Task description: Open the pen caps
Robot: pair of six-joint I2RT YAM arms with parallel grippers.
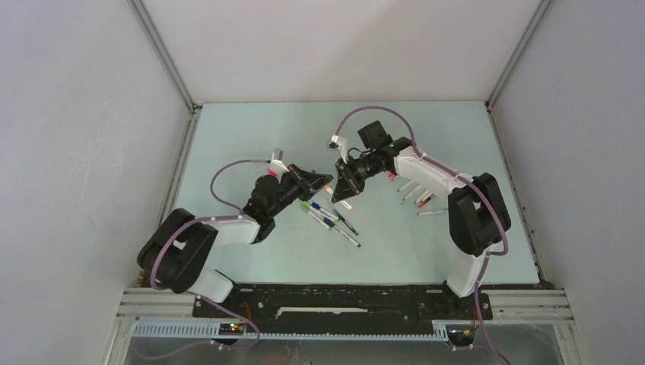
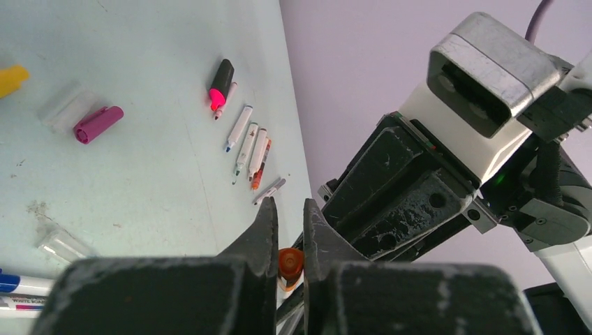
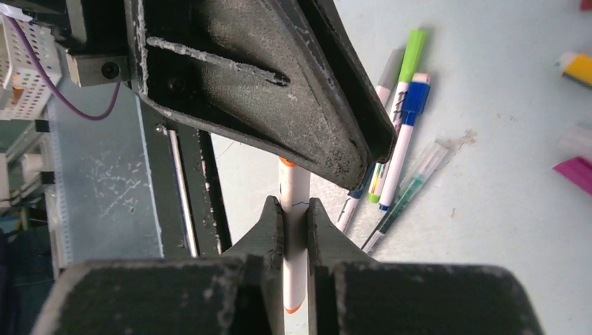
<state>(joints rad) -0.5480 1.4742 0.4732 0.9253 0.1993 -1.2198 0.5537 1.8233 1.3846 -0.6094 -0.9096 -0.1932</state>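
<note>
Left gripper: you see it clenched on the small orange plastic pen cap.
Right gripper: grasping the thin white-barrelled marker.
Location: your grippers meet tip to tip above the pale-blue table.

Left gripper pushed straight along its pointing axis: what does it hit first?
Likely the right gripper: it sits right ahead of the left gripper, both clamped on one orange pen. The gap between them is unclear.

Illumination is bright, even and diffuse. Shadows on the bench are soft and faint. In the wrist views the left gripper and right gripper appear blurred at the lower edge.
</note>
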